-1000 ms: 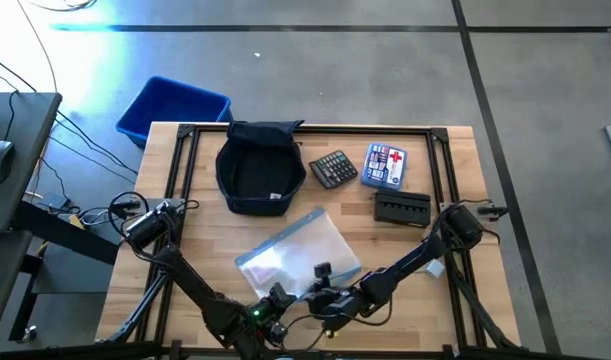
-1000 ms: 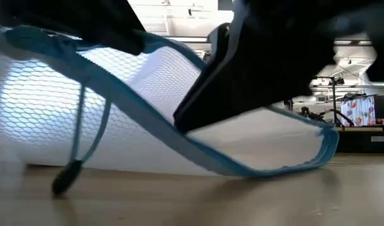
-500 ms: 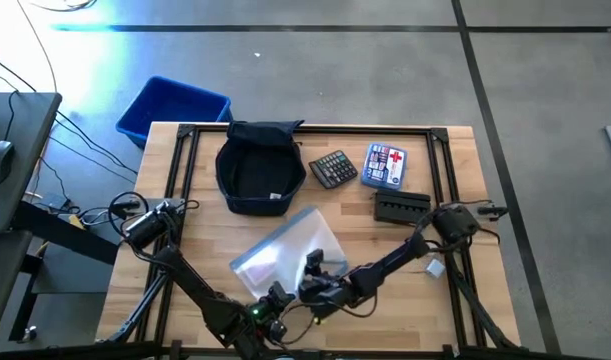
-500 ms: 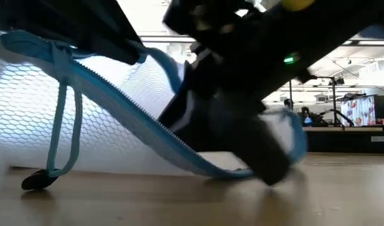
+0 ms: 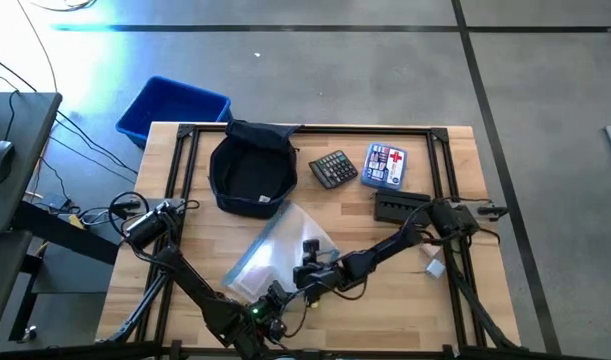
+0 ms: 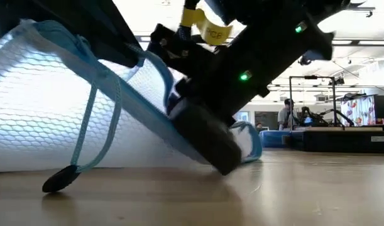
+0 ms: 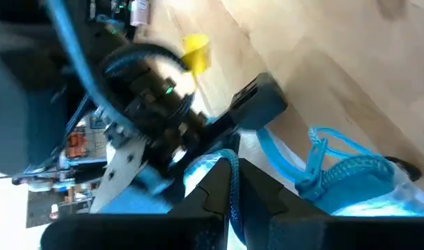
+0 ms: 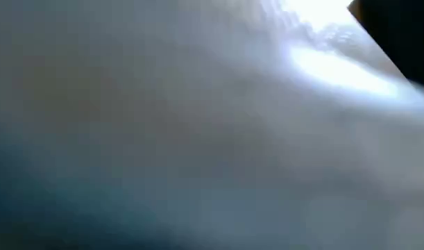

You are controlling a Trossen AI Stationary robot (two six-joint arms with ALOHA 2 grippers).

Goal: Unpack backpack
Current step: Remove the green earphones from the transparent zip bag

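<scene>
The mesh pouch (image 5: 270, 250) is being pinched at the near edge by both closed grippers, left (image 5: 270, 297) and right (image 5: 310, 268), apparently for opening, while the backpack (image 5: 252, 172) is lying emptied at the far side.

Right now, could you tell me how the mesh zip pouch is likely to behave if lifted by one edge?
The pouch probably flops: its mesh wall already sags. It looks light and thin, so it would likely drape. The zipper pull may dangle.

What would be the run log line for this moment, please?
backpack: open, far side | mesh pouch: near edge | left gripper: shut on pouch trim | right gripper: shut, on pouch
</scene>
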